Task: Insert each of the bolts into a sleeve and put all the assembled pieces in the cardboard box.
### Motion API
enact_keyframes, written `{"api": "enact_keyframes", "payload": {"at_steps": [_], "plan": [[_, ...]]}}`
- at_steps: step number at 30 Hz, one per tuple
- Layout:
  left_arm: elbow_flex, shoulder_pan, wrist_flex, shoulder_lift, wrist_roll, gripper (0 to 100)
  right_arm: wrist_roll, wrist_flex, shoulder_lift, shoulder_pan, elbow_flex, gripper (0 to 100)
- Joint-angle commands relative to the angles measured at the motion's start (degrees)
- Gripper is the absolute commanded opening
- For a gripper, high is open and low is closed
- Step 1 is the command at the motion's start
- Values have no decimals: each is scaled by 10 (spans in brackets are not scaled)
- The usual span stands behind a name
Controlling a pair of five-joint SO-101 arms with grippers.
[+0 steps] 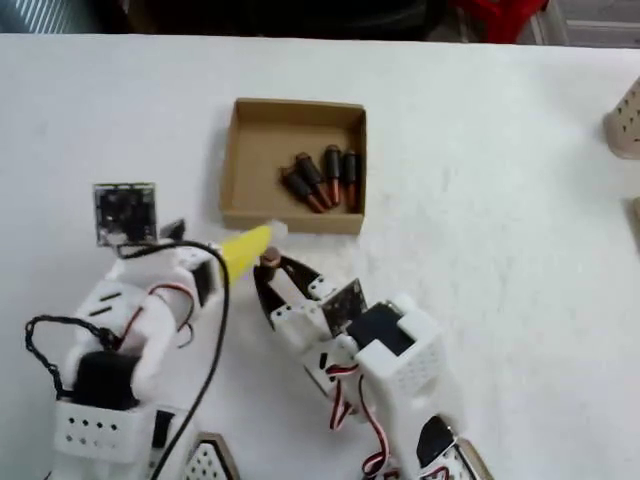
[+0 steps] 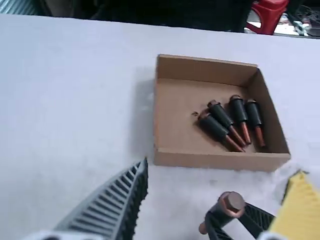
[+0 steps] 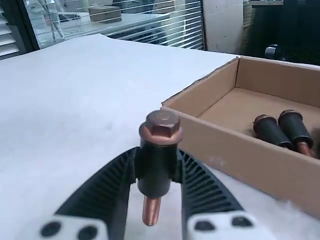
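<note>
The cardboard box stands mid-table and holds several assembled pieces, black sleeves with copper bolts through them, also seen in the box in the left wrist view as pieces. My right gripper is just in front of the box's near wall, shut on another assembled piece held upright with its copper bolt head on top. My left gripper stands open beside it, with the yellow finger close to that piece and the grey finger farther off.
A small black-and-white square board is mounted on the left arm, left of the box. A beige perforated object sits at the table's right edge. Bare white table spreads right of the box.
</note>
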Motion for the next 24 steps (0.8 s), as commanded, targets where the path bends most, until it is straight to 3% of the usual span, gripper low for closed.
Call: {"api": "enact_keyframes", "payload": {"at_steps": [1,5,8,10,13,24], "plan": [[-37,-66,33,-8,10,357,3,1,-33,8,-4,17],[-32,-120,73,-66,5,148,3,1,-33,9,-4,17],[6,-145,83,-146,-55,37,3,1,-33,9,-3,17],[55,-164,83,-211,-101,21,3,1,-36,9,0,17],[143,-190,79,-306,-114,24,3,1,-37,10,1,17],[293,-215,38,-291,-120,24,3,-2,-59,28,10,17]]}}
